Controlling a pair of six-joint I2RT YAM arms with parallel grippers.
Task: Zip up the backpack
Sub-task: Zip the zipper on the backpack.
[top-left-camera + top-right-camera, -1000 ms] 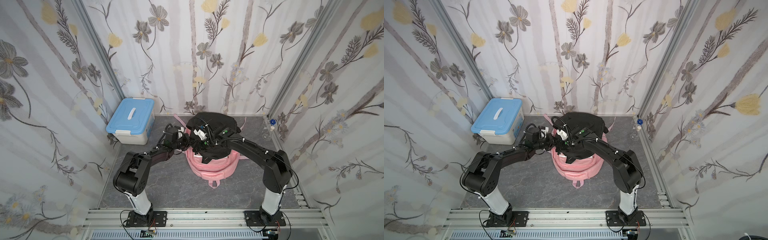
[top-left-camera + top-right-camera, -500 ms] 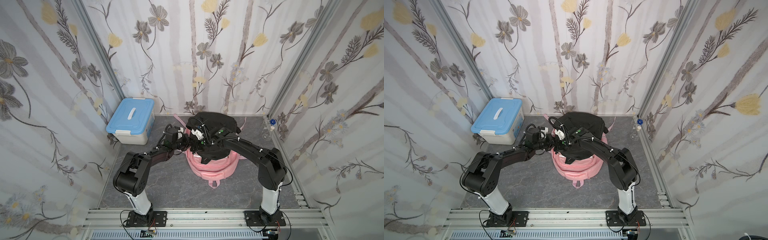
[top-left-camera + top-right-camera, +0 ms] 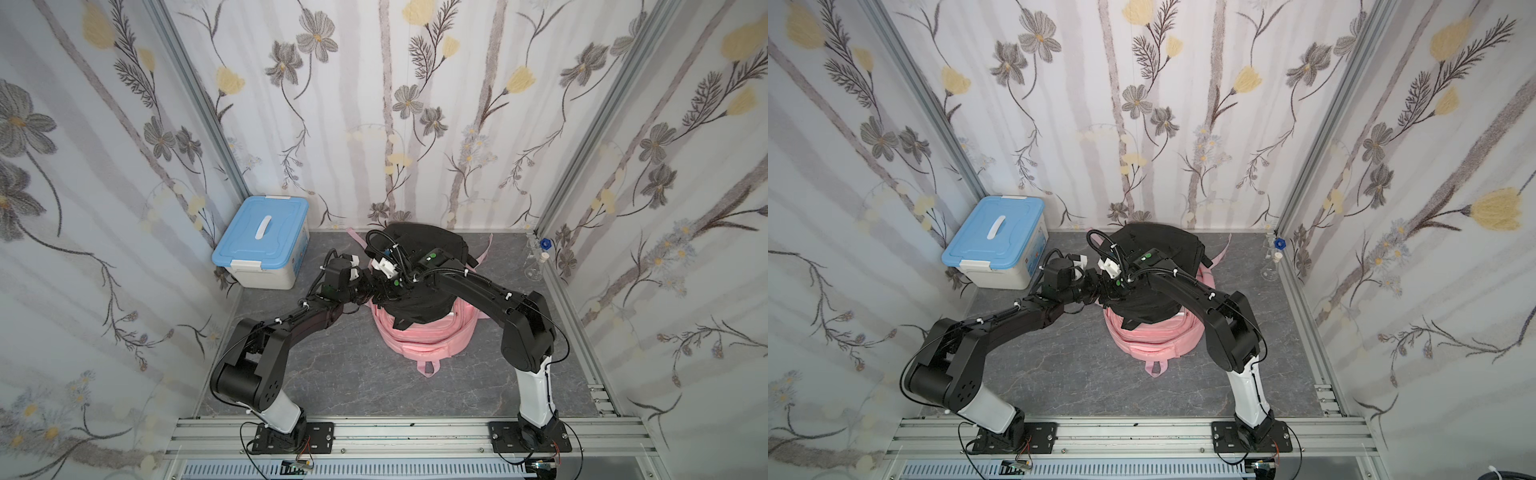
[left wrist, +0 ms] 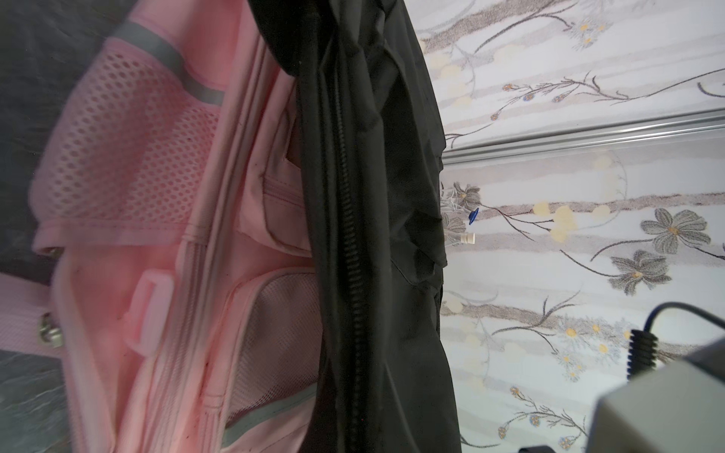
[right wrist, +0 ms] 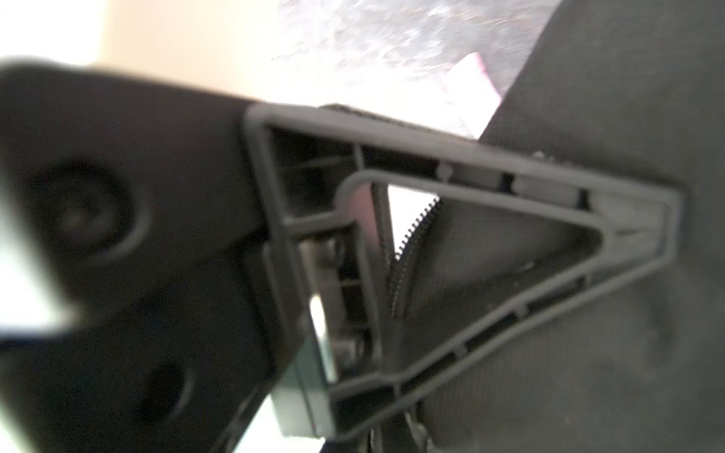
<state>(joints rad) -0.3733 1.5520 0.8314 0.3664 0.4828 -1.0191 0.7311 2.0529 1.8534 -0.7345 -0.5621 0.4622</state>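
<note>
1. Floral-papered walls [image 3: 415, 124] close in three sides of a grey marbled floor [image 3: 332, 374]. An aluminium rail [image 3: 415, 432] bounds the front edge, and bare floor lies between it and the bags.
2. A blue-lidded box [image 3: 262, 245] sits in the back left corner, and a glass flask [image 3: 534, 270] stands just beside the right wall.
3. In both top views the black backpack [image 3: 415, 307] [image 3: 1142, 307] lies on top of a pink backpack [image 3: 419, 340], mid-floor towards the back wall.
4. The left gripper [image 3: 365, 289] and the right gripper [image 3: 384, 291] meet at the black backpack's box-facing side, close together. Both claws are pressed together; whether they pinch fabric cannot be told.
5. The left wrist view shows the zipper [image 4: 349, 243] running along black fabric, with a pink mesh pocket [image 4: 117, 145] beside it.
6. The right wrist view, blurred, shows one finger [image 5: 549, 184] against the black fabric, with a row of zipper teeth standing free behind it.
</note>
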